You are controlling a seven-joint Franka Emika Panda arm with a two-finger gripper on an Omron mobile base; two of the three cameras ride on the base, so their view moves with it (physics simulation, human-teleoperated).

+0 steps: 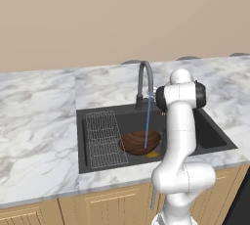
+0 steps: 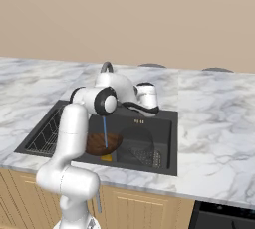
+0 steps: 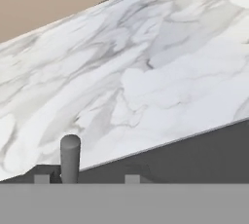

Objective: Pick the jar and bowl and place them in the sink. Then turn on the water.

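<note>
Wooden cabinets [image 1: 112, 204] under marble counter [image 1: 39, 116]

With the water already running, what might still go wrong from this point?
1. The water falls straight into the wooden bowl, so it may fill up and spill over or splash.
2. The translucent jar sits close beside the bowl in the sink; overflow could nudge it.
3. The hand hangs near the gooseneck faucet and a small grey post behind the sink, so a careless pull-back might knock them and cut the water.
</note>
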